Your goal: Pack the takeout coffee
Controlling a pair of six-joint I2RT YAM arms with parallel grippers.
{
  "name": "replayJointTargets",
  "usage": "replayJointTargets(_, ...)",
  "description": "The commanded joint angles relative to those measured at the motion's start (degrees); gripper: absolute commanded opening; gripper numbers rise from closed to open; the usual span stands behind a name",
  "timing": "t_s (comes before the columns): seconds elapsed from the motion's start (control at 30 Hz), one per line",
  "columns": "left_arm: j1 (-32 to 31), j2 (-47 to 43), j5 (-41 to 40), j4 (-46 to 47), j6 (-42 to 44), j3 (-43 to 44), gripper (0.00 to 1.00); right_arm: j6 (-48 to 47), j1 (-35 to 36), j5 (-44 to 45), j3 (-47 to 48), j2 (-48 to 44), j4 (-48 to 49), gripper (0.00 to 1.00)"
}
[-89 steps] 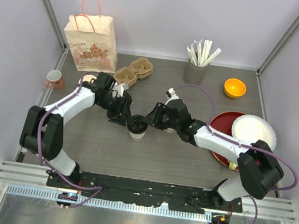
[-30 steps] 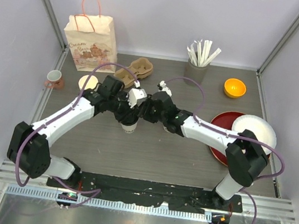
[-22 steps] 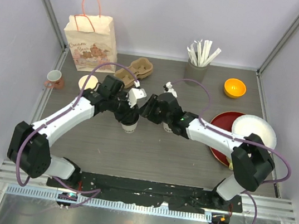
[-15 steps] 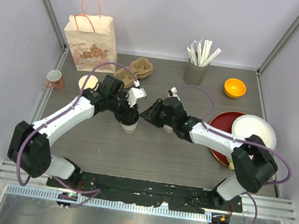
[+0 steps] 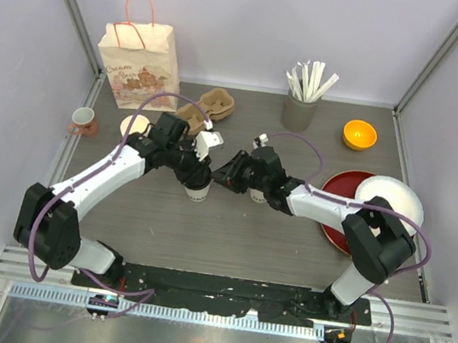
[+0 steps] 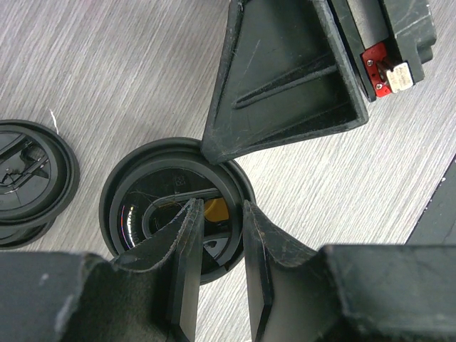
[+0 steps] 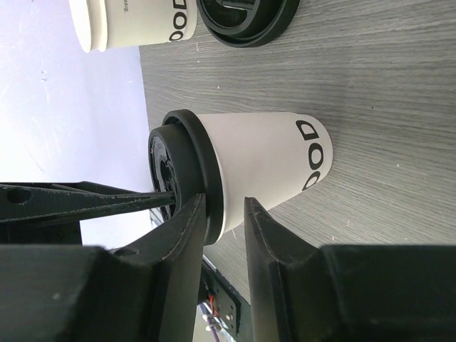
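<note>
Coffee cup (image 5: 198, 189) stands upright near the middle of the table (image 5: 236, 242), capped by a black lid (image 6: 135, 214), so what it holds is hidden. A grey pot (image 5: 299, 110) at the back holds white sticks (image 5: 312, 79), and a white plate (image 5: 389, 200) lies on a red plate (image 5: 340, 186). The inside of the paper bag (image 5: 138, 67) cannot be seen. A spare lid (image 6: 28, 182) lies just beside the cup, cut off by the frame edge.

The left gripper (image 6: 221, 206) points down at a slant over the capped cup with only a narrow slit between its jaws. Whether they pinch anything cannot be told. The right gripper (image 7: 226, 203) reaches in sideways at the cap's rim, its jaws equally narrow and its grip unclear. Both arms bend inward and meet at the cup.
</note>
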Motion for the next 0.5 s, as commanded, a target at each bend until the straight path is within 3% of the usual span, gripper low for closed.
replayJointTargets(0.0, -0.19, 2.81, -0.43, -3.02, -0.06, -0.61, 0.31, 2.28, -0.20, -4.28, 0.31, 2.46, 5.92, 0.34)
replayJointTargets(0.17, 0.95, 3.25, 0.62, -2.76, -0.76, -0.53, 0.33, 2.99, -0.20, -6.66, 0.66, 5.02, 7.69, 0.10)
replayJointTargets(0.27, 2.09, 2.72, 2.11, -3.20, -1.20, 0.35, 0.36, 2.46, -0.20, -6.22, 0.66, 4.66, 6.46, 0.01)
replayJointTargets(0.47, 3.94, 2.11, 4.75, -5.91, -4.71, 4.83, 0.47, -2.36, 0.06, -4.64, 4.17, 4.05, -0.22, 0.01)
